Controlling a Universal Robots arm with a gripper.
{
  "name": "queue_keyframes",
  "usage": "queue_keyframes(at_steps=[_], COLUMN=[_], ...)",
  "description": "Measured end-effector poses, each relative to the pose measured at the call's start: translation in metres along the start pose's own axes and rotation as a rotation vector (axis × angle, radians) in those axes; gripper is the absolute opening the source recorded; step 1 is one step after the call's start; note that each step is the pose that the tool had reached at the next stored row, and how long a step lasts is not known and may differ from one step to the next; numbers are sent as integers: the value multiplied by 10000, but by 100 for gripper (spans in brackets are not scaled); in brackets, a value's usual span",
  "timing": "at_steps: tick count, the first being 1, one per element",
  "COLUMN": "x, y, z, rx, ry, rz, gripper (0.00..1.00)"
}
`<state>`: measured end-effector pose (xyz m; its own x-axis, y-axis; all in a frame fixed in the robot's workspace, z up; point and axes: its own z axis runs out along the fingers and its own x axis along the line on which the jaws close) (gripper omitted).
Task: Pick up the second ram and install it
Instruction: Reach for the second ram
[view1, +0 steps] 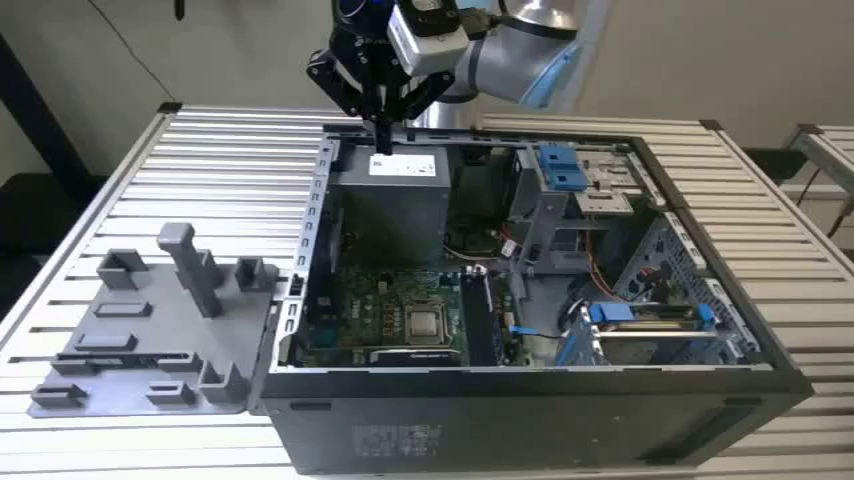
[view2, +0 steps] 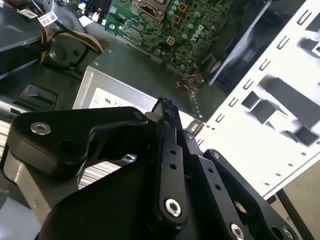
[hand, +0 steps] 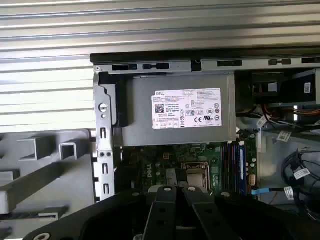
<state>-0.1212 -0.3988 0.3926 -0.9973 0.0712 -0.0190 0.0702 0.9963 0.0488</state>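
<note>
On the exterior view's left you have the grey holder tray (view1: 160, 340) lying on the slatted table (view1: 227, 150). Its blocks and posts stand upright, and it sits just beside the open computer case (view1: 534, 420).

Moving right, your gripper (view1: 384, 135) hangs over the far end of the case, above the grey power supply (view1: 400, 195). In the second wrist view the gripper (view2: 165, 107) has its jaws pressed together with nothing between them.

Further right and nearer the camera lies the green motherboard (view1: 360, 300) with its processor socket (view1: 424, 322). Back on the left, the second ram (view1: 478, 318) appears as a narrow dark strip standing between two holders of the grey tray. It is well apart from the jaws, down in the tray beside the case.
</note>
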Motion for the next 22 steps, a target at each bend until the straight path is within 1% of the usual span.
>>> queue_keyframes(at_steps=[8, 12, 16, 22], x=[2, 20, 64, 71], y=[0, -1, -3, -2], z=[0, -1, -1, -1], rx=[1, 1, 1, 1], ry=[5, 6, 6, 6], rz=[0, -7, -18, -17], gripper=[11, 11, 11, 11])
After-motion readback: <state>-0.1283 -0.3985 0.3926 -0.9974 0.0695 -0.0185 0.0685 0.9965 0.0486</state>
